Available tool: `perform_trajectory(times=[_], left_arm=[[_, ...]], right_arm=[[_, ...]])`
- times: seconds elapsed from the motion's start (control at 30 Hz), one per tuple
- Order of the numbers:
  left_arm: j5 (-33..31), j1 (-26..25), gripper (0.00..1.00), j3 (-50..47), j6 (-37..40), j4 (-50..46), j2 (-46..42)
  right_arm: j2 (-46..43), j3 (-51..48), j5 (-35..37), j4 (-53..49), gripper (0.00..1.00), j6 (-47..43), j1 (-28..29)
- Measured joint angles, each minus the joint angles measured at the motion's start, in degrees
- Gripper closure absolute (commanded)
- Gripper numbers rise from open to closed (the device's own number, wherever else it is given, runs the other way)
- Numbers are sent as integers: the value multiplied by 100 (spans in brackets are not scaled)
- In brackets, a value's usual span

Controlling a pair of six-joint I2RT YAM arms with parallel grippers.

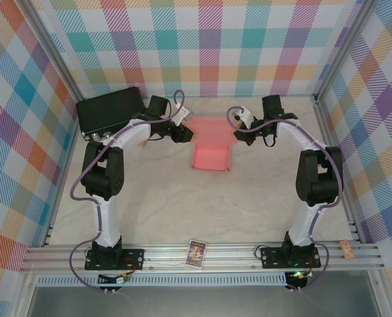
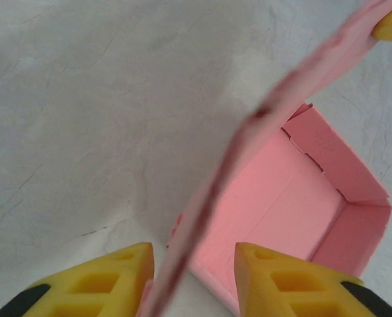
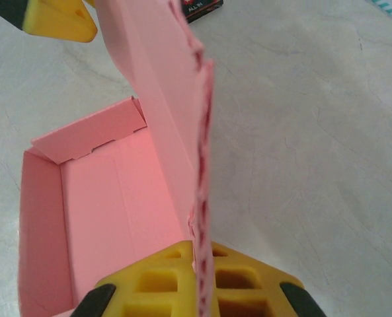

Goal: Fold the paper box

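The paper box [image 1: 211, 157] is a salmon-pink open tray on the table between my two arms, with its lid flap [image 2: 281, 99] raised on edge. My right gripper [image 3: 201, 264] is shut on the edge of that flap [image 3: 162, 79], on the tray's right side. My left gripper [image 2: 194, 264] straddles the other end of the flap. Its yellow fingers [image 2: 110, 277] stand apart, with the card edge between them nearer the left one. In the top view the left gripper [image 1: 186, 135] and right gripper [image 1: 238, 135] face each other across the box's far end.
A black hard case [image 1: 110, 112] lies at the back left, behind my left arm. A small printed card pack [image 1: 196, 253] and a tan piece [image 1: 347, 249] rest on the near rail. Plaid walls enclose the table on three sides.
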Motion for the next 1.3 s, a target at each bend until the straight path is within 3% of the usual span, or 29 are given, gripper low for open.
perform_trajectory(times=[0.1,0.37,0.9,1.13,1.3], left_arm=[[28,4,76,52,-4,-79,0],[105,4,83,98,-50,-81,0],[-162,4,78,98,11,-273,0],[-151,4,95,98,76,-376,0],[-142,4,100,98,81,-374,-2]], right_arm=[[22,26,0,-24,93,-9,15],[94,70,15,-92,94,-20,81],[118,83,188,-55,94,98,85],[118,116,219,-42,92,133,85],[118,138,221,-46,89,177,87]])
